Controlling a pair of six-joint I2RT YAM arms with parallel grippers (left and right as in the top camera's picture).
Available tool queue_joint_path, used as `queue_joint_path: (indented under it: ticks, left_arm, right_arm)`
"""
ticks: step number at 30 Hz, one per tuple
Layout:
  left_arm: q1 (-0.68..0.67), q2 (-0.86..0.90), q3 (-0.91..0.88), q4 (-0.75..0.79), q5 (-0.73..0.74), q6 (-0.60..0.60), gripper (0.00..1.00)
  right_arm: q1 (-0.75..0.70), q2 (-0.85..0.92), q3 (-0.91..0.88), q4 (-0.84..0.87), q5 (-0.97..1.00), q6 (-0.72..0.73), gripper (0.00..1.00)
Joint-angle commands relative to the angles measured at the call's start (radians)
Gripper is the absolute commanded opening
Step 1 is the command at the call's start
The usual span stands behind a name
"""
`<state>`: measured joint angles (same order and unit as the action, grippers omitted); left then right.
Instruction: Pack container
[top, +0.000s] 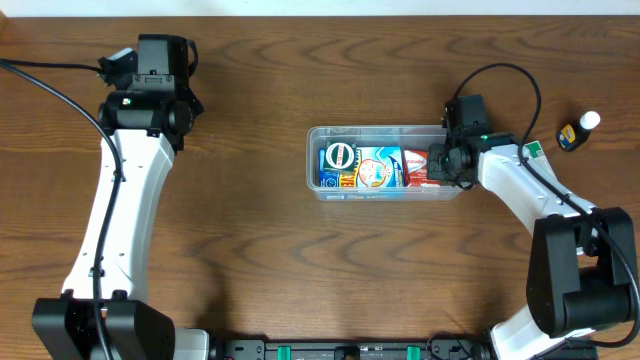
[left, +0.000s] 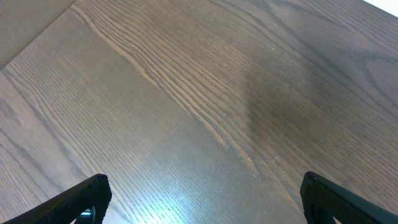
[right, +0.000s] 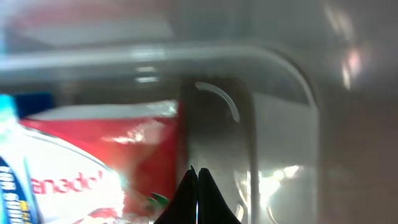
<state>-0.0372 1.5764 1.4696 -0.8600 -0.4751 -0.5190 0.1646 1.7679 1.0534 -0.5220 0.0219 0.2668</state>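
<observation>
Our right gripper is clenched empty; the container just ahead looks light, thin-walled and slippery, so we would pinch its rim.

On my dark wood-grain table, a small bottle lay on its side near the far right edge, white cap toward the far corner, yellow label on its dark body. In the left wrist view the grain ran diagonally.
</observation>
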Motion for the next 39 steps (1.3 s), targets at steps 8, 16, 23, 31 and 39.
queue_joint_path:
  ticks: [8,16,23,31,39]
  left_arm:
    - [0.003,-0.005,0.007,-0.003,-0.016,0.010,0.98]
    - [0.003,-0.005,0.007,-0.003,-0.016,0.010,0.98]
    - [0.003,-0.005,0.007,-0.003,-0.016,0.010,0.98]
    - [0.003,-0.005,0.007,-0.003,-0.016,0.010,0.98]
    - [0.003,-0.005,0.007,-0.003,-0.016,0.010,0.98]
  right_arm:
    - [-0.008,0.000,-0.014,0.013,-0.177,-0.074,0.01]
    - [-0.009,-0.005,0.037,-0.058,0.005,-0.101,0.01]
    - [-0.008,-0.010,0.201,-0.234,-0.010,-0.150,0.01]
    - [0.005,-0.010,0.235,-0.267,-0.160,-0.150,0.01]
    - [0.053,-0.008,0.125,-0.148,-0.161,-0.149,0.02]
